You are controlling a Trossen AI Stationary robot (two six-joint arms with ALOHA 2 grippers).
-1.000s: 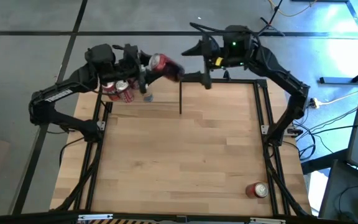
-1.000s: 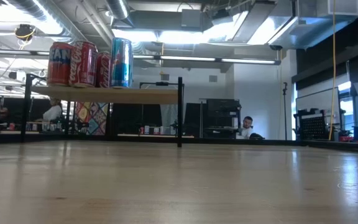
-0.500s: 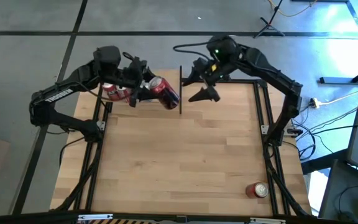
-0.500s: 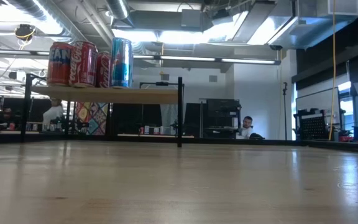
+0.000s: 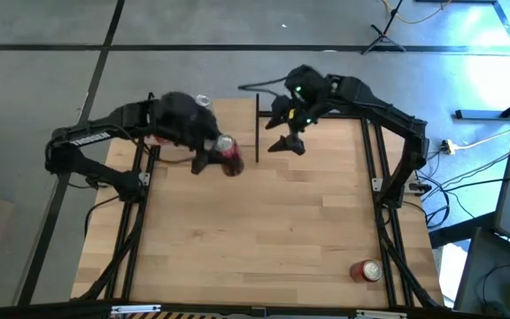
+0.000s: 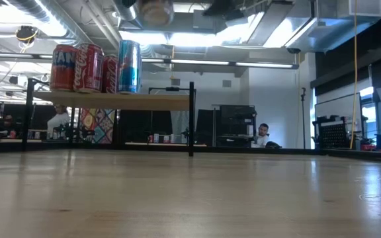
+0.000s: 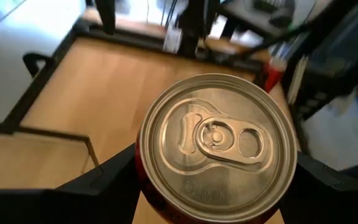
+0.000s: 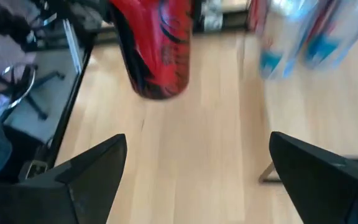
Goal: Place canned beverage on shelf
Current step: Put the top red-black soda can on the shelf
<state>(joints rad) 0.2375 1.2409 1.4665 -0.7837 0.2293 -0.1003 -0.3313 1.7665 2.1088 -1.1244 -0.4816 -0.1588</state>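
Observation:
My left gripper (image 5: 212,158) is shut on a red can (image 5: 229,158), high over the table just in front of the shelf (image 5: 237,115). The can's silver top (image 7: 219,146) fills the left wrist view; the can also shows at the low view's top edge (image 6: 154,10). Several cans (image 6: 94,66) stand on the shelf board (image 6: 144,102). My right gripper (image 5: 283,142) is open and empty to the right of the shelf's front post (image 5: 257,128), facing the held can (image 8: 157,50). My left gripper pinches the can's side wall just below the top rim (image 7: 143,168) between its two fingers (image 7: 104,180), one on each side. The can's top faces back toward the wrist. The can is lifted clear of table and shelf.
Another red can (image 5: 366,270) stands on the tabletop near the front right corner. Black frame posts (image 5: 381,177) run along the table's left and right edges. A blue can (image 8: 284,37) on the shelf shows blurred in the right wrist view.
My left gripper has carried the red can from above the shelf's far side toward the table's near edge, past the shelf's front edge, turning the can as it went. My right gripper has come from beyond the far edge toward the near edge, beside the shelf's front post.

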